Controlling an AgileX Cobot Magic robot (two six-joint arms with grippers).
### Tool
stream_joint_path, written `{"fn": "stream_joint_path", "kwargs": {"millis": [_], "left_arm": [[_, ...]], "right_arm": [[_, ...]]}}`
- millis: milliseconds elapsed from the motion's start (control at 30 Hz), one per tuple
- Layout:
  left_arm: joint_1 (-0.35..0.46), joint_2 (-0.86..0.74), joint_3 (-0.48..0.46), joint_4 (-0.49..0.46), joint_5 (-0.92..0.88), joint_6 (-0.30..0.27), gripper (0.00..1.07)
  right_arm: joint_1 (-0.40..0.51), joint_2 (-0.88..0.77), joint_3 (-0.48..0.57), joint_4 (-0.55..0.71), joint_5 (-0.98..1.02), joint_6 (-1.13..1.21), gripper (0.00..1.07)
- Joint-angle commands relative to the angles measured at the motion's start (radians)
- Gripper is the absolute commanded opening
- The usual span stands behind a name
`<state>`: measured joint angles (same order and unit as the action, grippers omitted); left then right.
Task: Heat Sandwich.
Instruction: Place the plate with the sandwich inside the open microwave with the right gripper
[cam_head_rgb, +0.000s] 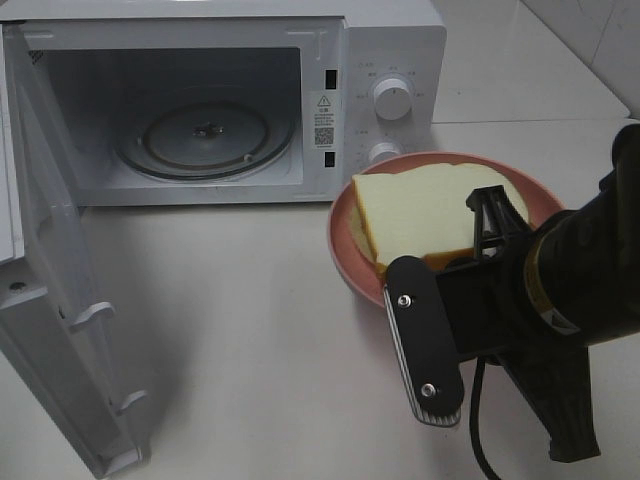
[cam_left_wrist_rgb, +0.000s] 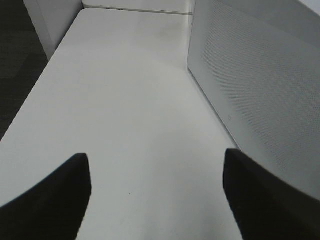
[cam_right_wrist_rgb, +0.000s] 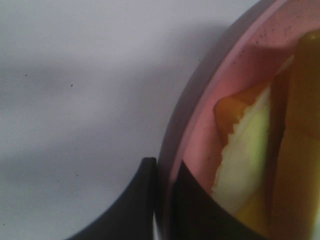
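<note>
My high camera looks down from the front over the table (cam_head_rgb: 250, 300), taking in the open microwave (cam_head_rgb: 390, 60) and pink plate (cam_head_rgb: 345, 250). My left wrist view skims low along the tabletop beside a perforated white panel (cam_left_wrist_rgb: 260, 90). My right wrist view sits very close on the plate's rim and sandwich (cam_right_wrist_rgb: 245, 160), both shared with the overhead.

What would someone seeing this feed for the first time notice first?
First, the pink plate carrying the sandwich, held up off the table just in front of the microwave at its control side, with the right gripper shut on the plate's rim. Next, the microwave's door swung wide open on the left, with the glass turntable inside bare.
</note>
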<state>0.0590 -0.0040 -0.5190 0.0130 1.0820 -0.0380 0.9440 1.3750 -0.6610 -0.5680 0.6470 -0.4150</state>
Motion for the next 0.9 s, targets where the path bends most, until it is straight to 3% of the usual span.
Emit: {"fn": "stream_joint_path", "kwargs": {"millis": [33, 533, 733, 900], "left_arm": [[-0.007, -0.004, 0.003, 0.000, -0.013, 0.001, 0.71], [-0.007, -0.004, 0.003, 0.000, -0.013, 0.001, 0.71], [-0.007, -0.004, 0.003, 0.000, -0.013, 0.001, 0.71], [-0.007, -0.004, 0.003, 0.000, -0.013, 0.001, 0.71]], "right_arm": [[0.005, 0.001, -0.001, -0.019, -0.076, -0.118, 0.00], [0.005, 0.001, -0.001, 0.003, -0.131, -0.281, 0.00], [0.005, 0.005, -0.001, 0.090, -0.177, -0.461, 0.00], [0.005, 0.044, -0.001, 0.104, -0.173, -0.470, 0.00]]}}
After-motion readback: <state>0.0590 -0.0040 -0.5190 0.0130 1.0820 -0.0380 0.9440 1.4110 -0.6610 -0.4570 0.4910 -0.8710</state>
